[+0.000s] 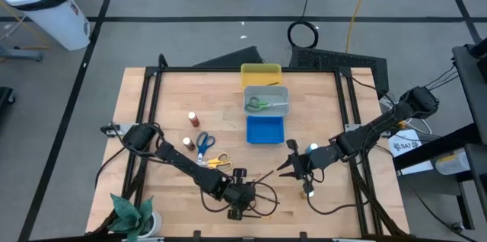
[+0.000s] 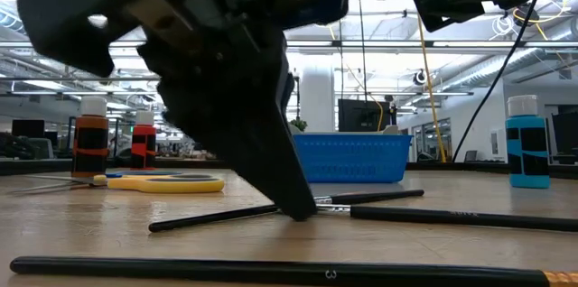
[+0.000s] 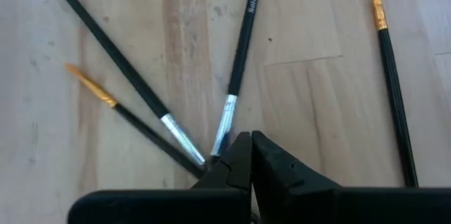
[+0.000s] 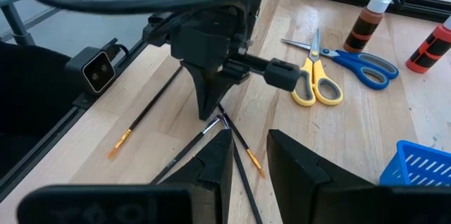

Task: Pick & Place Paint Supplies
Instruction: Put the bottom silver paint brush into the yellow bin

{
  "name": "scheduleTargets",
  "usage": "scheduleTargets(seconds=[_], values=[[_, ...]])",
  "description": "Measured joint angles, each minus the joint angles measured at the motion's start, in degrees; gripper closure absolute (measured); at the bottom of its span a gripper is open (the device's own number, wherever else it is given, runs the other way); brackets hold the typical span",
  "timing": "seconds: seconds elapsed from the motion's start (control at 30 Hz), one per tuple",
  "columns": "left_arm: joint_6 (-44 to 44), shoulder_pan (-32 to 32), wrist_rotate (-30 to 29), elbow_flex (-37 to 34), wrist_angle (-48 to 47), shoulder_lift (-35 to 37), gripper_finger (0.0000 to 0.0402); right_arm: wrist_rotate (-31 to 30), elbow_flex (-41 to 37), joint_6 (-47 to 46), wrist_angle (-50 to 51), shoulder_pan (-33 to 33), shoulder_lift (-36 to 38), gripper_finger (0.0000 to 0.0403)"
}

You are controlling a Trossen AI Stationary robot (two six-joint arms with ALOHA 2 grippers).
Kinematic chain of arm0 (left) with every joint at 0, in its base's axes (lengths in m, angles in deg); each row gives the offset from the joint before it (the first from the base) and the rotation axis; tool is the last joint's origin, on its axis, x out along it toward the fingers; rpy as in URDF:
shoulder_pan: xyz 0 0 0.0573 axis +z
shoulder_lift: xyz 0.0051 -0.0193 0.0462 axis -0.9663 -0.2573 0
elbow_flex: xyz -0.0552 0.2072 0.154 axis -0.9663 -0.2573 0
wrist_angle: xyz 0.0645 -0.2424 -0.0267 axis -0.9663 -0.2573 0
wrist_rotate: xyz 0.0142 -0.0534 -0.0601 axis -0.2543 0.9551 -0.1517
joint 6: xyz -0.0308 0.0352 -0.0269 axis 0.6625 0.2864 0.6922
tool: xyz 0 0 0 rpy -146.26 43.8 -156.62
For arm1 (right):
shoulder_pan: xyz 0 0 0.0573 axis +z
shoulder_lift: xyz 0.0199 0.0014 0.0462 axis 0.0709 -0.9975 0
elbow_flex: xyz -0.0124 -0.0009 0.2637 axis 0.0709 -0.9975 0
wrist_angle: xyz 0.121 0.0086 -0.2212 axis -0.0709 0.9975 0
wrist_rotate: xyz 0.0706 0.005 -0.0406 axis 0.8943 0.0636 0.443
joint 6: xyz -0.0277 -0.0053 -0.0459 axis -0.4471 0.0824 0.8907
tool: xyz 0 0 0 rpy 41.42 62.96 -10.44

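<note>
- Left gripper [image 1: 247,185] low in the centre of the overhead frame, fingers [image 3: 239,159] pressed together with nothing visibly between them, tips down on the wood among the brushes [image 3: 236,69].
- Seen from the left wrist: two silver-ferruled brushes converging on the clenched tips from above; a third brush with an orange tip [image 3: 141,127] running under them from the left; a fourth [image 3: 391,76] lying apart at the right edge.
- Seen level with the table: dark left finger planted on the wood at centre frame, brushes [image 2: 379,199] crossing just beside its tip, another long brush [image 2: 271,271] across the bottom foreground.
- Right gripper [image 1: 291,167] just right of centre in the overhead frame, jaws parted a little, nothing grasped, hovering near the same cluster of brushes.
- Yellow scissors [image 1: 218,163] and blue scissors [image 1: 203,144] up and left of the left gripper, touching or nearly so.
- Brown bottle [image 1: 187,143] and red bottle [image 1: 193,119] further up-left.
- Blue bottle [image 1: 313,149] just right of the right gripper; whitish bottle [image 1: 308,191] below it.
- Green scissors [image 1: 260,104] inside the grey tray [image 1: 266,90], upper centre.
</note>
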Motion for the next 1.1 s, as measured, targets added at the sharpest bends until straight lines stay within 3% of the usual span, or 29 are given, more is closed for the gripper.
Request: scheduleTargets(seconds=[0.37,1.1], values=[[-1.93,0.00,-2.44,0.01,-0.19,0.32,0.0387,0.03,0.00,0.00,0.11,-0.01,0.00,0.0328],[-5.95,1.17,-0.93,-0.01,-1.54,2.23,0.0396,0.07,-1.75,-0.02,-0.85,-0.02,0.00,0.0328]])
